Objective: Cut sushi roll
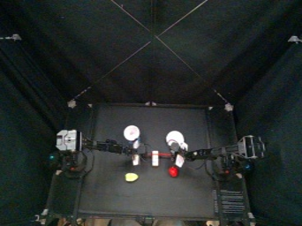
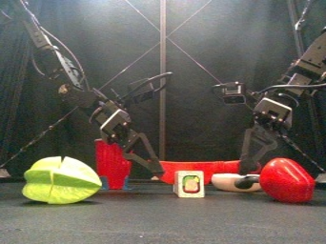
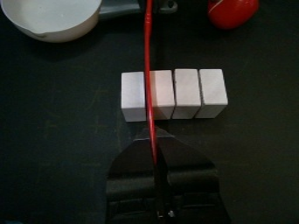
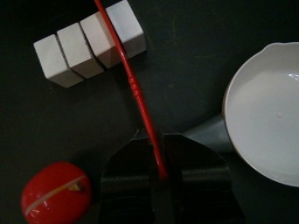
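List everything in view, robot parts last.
sushi roll: 1, white, four blocks side by side, table centre
red blade: 1, red, held by both grippers, over the roll
white bowl: 2, white, behind the roll; second one
red round thing: 1, red, front right of the roll
green thing: 1, yellow-green, front left
table: 1, black
curtains: black, all round
left gripper: 1, black, shut on the red blade
right gripper: 1, black, shut on the red blade
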Available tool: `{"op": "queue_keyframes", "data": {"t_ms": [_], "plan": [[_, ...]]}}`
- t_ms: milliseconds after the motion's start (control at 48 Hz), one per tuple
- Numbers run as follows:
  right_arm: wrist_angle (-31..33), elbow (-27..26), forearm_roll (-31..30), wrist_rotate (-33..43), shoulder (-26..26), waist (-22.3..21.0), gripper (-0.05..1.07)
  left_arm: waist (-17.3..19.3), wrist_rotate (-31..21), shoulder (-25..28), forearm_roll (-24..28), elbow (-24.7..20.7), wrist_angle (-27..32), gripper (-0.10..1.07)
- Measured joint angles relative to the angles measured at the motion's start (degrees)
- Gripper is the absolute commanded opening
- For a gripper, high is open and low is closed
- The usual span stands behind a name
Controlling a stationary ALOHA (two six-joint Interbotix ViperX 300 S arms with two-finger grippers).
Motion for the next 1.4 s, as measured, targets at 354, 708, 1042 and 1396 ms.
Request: {"op": "queue_keyframes", "data": {"t_ms": [354, 708, 1042, 1396], "plan": [[0.53, -1.05, -0.18, 0.00, 0.97, 0.00, 0.28, 0.09, 0.00, 0.26, 0.00, 0.00, 1.23, 0.21], [0.53, -1.76, -0.18, 0.00, 2.90, 0.00, 0.28, 0.09, 0.09, 0.97, 0.00, 0.00, 1.58, 0.21], [0.53, -1.76, -0.18, -0.09, 2.99, 0.00, 0.28, 0.09, 0.09, 1.76, -0.09, -0.35, 1.49, 0.21], [2.99, -2.55, -0.70, 0.00, 3.08, 0.00, 0.28, 0.35, 0.09, 1.85, -0.09, -0.62, 1.58, 0.21]]}}
